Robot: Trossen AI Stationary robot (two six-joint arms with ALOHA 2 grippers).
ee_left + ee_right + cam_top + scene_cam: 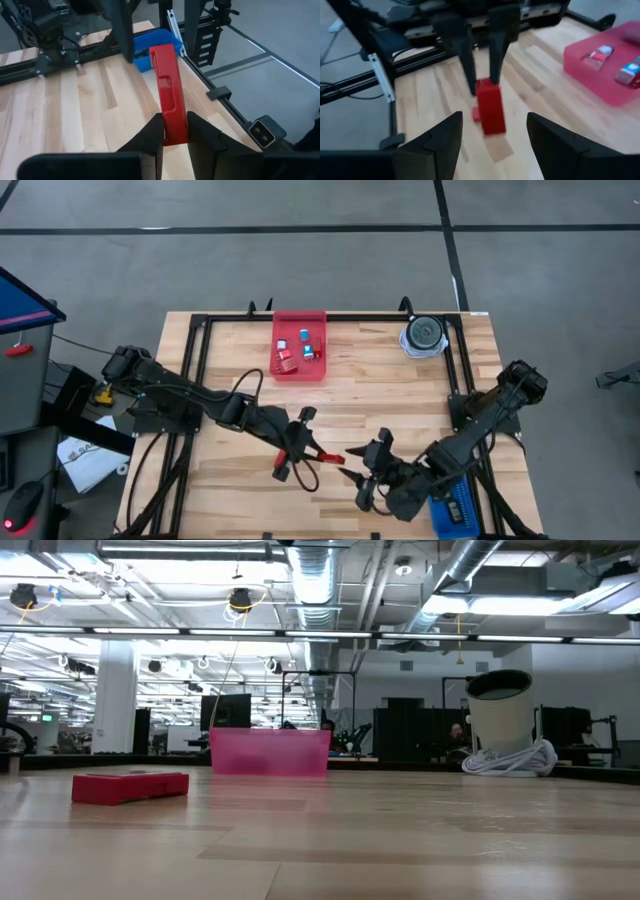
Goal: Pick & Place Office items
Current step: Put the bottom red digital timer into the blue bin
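Observation:
My left gripper (303, 442) is near the table's middle, shut on a long red block (326, 454) whose free end points toward my right gripper (362, 477). The right gripper is open just beyond that end; in its wrist view its fingers (492, 135) stand wide on either side of the red block (490, 107) without touching it. In the low view a red block (130, 787) lies on the tabletop, and no gripper shows there. Several small red, blue and pale pieces (300, 350) lie in the red tray (299, 370). My left gripper pinches the red block between its two fingers (152, 137) at the block's near end (175, 127). The fingers lie along the block, which sticks out ahead of them (167, 75). Its free end does not touch the table.
The red tray (610, 65) sits at the table's far edge, near the middle. A blue tray (455, 510) lies at the near right corner, partly under my right arm. A round grey-and-white disc-like object (424, 335) stands at the far right. Bare wood lies between the trays.

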